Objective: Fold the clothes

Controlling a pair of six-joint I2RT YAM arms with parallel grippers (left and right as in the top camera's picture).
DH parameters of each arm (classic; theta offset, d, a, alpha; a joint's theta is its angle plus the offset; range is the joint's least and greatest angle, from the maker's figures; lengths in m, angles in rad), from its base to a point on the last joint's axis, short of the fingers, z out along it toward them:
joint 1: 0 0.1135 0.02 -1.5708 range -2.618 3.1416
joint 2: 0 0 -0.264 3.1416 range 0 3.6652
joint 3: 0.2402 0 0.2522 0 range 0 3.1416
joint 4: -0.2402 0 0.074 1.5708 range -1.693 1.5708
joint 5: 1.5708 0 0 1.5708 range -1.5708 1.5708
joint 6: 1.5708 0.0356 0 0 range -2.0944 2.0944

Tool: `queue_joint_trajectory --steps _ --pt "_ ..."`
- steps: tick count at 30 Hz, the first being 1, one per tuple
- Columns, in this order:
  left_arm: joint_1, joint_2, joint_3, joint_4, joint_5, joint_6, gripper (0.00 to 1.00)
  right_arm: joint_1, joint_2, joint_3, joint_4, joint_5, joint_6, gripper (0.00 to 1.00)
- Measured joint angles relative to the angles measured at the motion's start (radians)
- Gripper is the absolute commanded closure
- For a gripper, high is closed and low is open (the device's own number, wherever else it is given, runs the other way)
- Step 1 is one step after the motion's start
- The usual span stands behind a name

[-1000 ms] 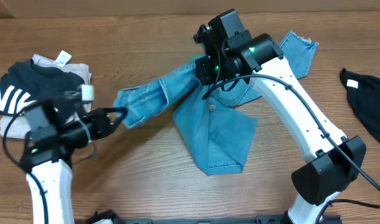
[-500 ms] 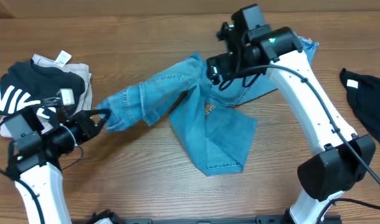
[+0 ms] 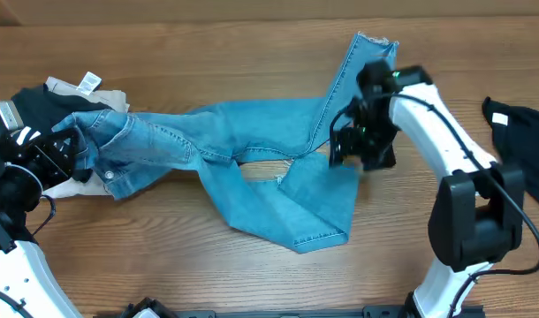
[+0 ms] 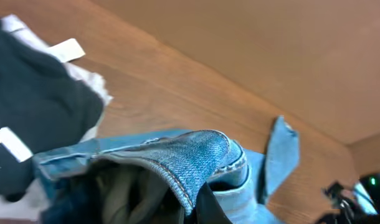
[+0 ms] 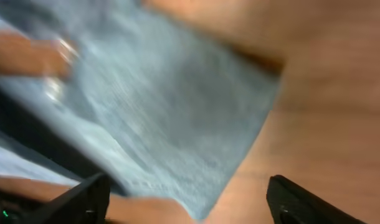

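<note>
**Jeans stretched 9-to-3, gripped at the left end only**
The left gripper (image 3: 64, 148) is clamped on the waist end of the jeans (image 3: 252, 132) at 9 o'clock, beside the black top (image 3: 31, 106). One leg runs across the table (image 3: 208, 53) to 1 o'clock and the other folds toward 5. The right gripper (image 3: 345, 150) hovers at 3 o'clock, jaws apart and empty. It is the nearer one to both hems.

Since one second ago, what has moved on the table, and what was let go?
The left gripper, still shut on the jeans, dragged their waist end left, up to the black top. The right gripper released the jeans, opened and drew right. The black garment at the far right stayed put.
</note>
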Motion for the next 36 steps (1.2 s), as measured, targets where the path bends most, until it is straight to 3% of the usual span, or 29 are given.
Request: queue_joint_trajectory --steps 5,13,16,17,18,19,20,22,23,27,32,34,35,36 --pt "0.000 0.000 0.000 -0.010 -0.058 0.016 0.94 0.042 0.001 -0.156 0.042 -0.007 0.000 0.19" --pt "0.000 0.000 0.000 -0.022 -0.071 0.019 0.94 0.234 0.001 -0.167 0.145 0.151 0.021 0.17" --pt "0.000 0.000 0.000 -0.023 -0.072 0.019 0.94 0.245 0.001 -0.174 0.180 0.197 0.045 0.19" --pt "0.000 0.000 0.000 -0.023 -0.072 0.019 0.94 0.244 0.001 -0.188 0.199 0.211 0.050 0.24" --pt "0.000 0.000 0.000 -0.023 -0.072 0.019 0.94 0.244 0.001 -0.214 0.222 0.227 0.055 0.36" --pt "0.000 0.000 0.000 -0.024 -0.072 0.019 0.94 0.244 0.001 -0.239 0.236 0.243 0.060 0.50" --pt "0.000 0.000 0.000 -0.024 -0.073 0.019 0.93 0.244 0.001 -0.265 0.244 0.263 0.074 0.71" --pt "0.000 0.000 0.000 -0.023 -0.075 0.019 0.93 0.243 0.001 -0.289 0.243 0.298 0.088 0.92" --pt "0.000 0.000 0.000 -0.023 -0.075 0.019 0.93 0.243 0.001 -0.289 0.243 0.306 0.100 0.96" --pt "0.000 0.000 0.000 -0.023 -0.075 0.019 0.93 0.211 0.001 -0.264 0.182 0.295 0.117 0.96" --pt "0.000 0.000 0.000 -0.023 -0.075 0.019 0.93 0.040 -0.048 -0.109 0.040 0.199 0.098 0.96" --pt "0.000 0.000 0.000 -0.023 -0.075 0.019 0.93 -0.026 -0.102 -0.050 0.005 0.186 0.072 0.75" --pt "0.000 0.000 0.000 -0.023 -0.075 0.019 0.93 -0.042 -0.124 -0.037 -0.001 0.183 0.058 0.55" --pt "0.000 0.000 0.000 -0.022 -0.075 0.019 0.93 -0.052 -0.145 -0.029 -0.007 0.180 0.055 0.44"
